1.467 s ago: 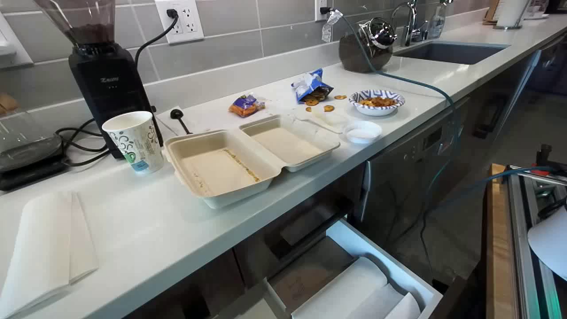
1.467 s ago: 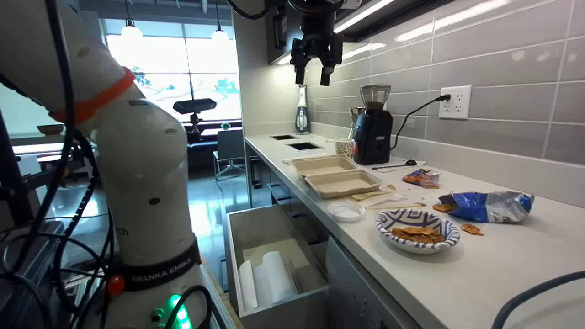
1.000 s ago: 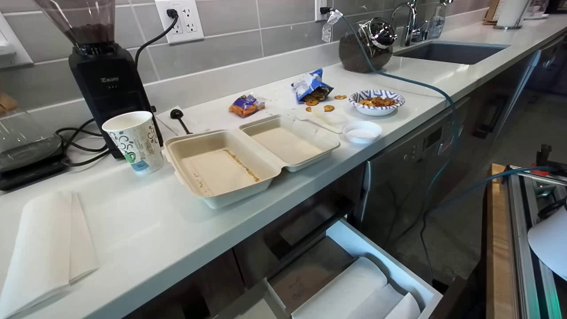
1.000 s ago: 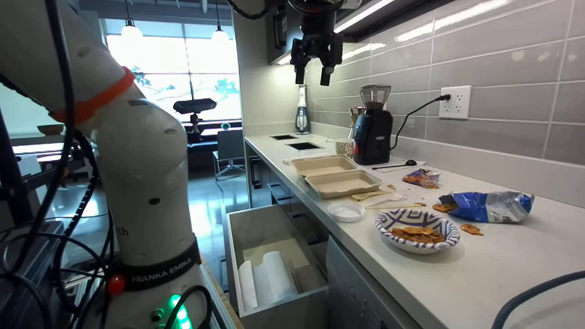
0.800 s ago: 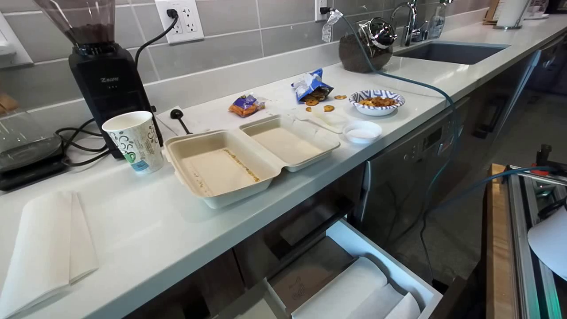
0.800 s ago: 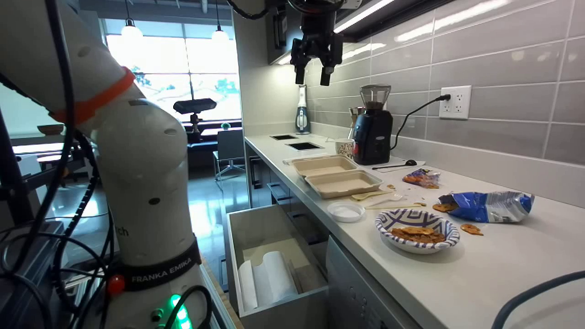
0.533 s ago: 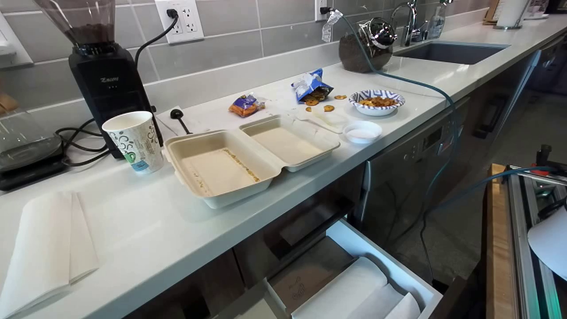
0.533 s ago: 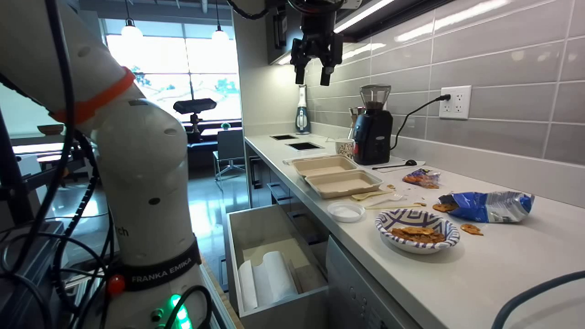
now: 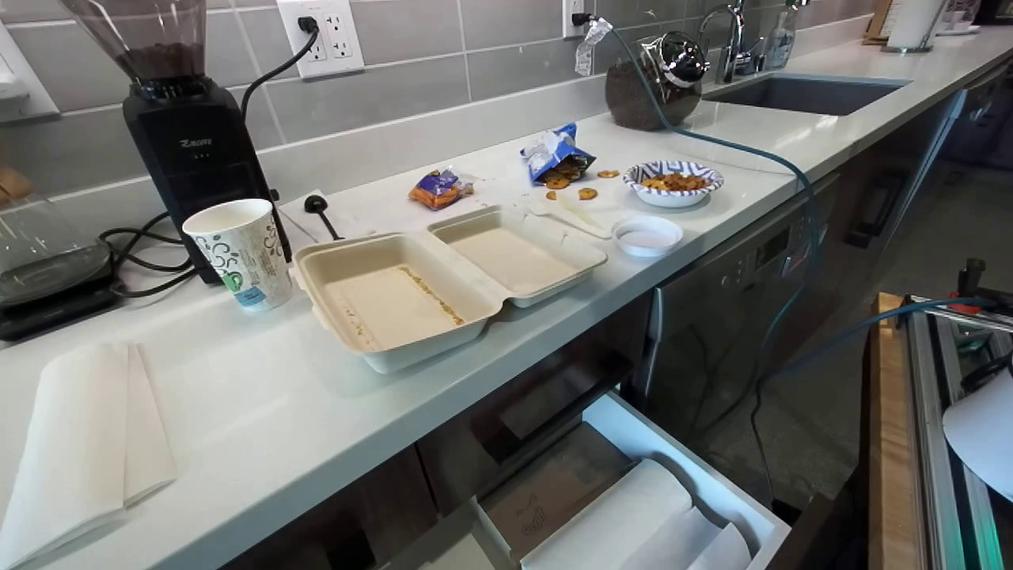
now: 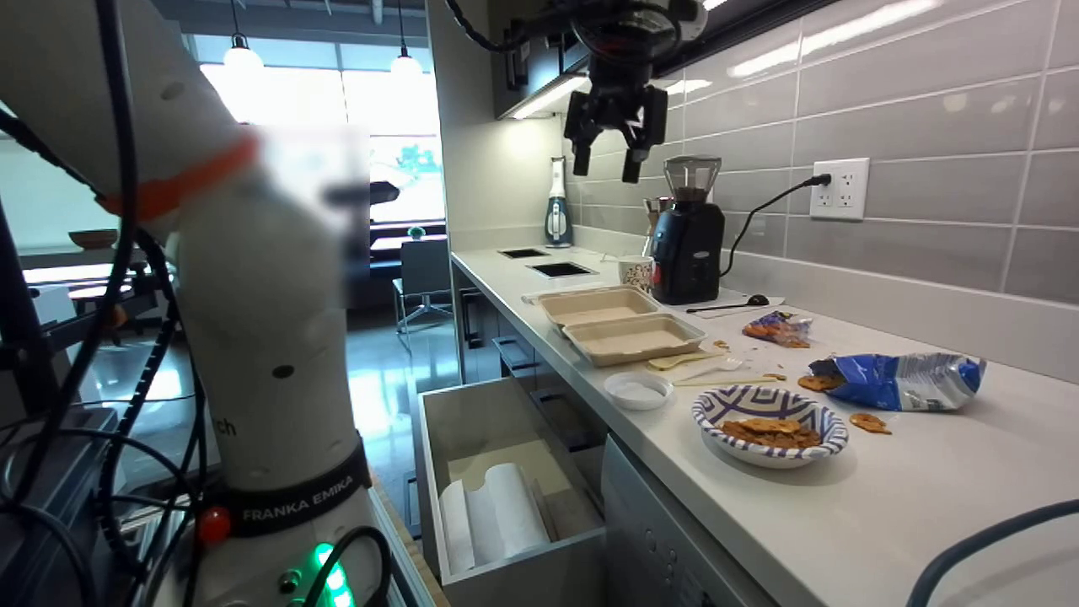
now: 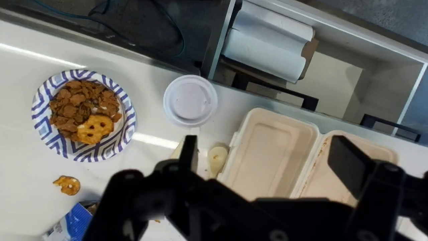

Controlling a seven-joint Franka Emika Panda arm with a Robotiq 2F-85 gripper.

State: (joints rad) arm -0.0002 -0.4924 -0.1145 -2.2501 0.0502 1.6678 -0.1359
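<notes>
Well, the gripper (image 10: 607,166) is hanging high over the counter (image 10: 944,497), its fingers standing wide apart and gripping nothing. The takeout container (image 11: 294,154) is lying open below, near the counter's edge and the pulled-out drawer (image 11: 337,77); I'm thinking a low sideways bump could be tipping it in, crumbs (image 9: 431,294) and all. In the wrist view, the gripper's dark body is covering part of the container, and the blue bag (image 11: 79,218) is running out of sight.

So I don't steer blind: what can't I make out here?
Wrist view: wall-side end of the clamshell container, behind the gripper.
Wrist view: much of the blue snack bag, past the bottom edge.
In an exterior view: inside bottom of the paper cup, hidden by its wall.
In an exterior view: part of the Franka arm, blurred.
</notes>
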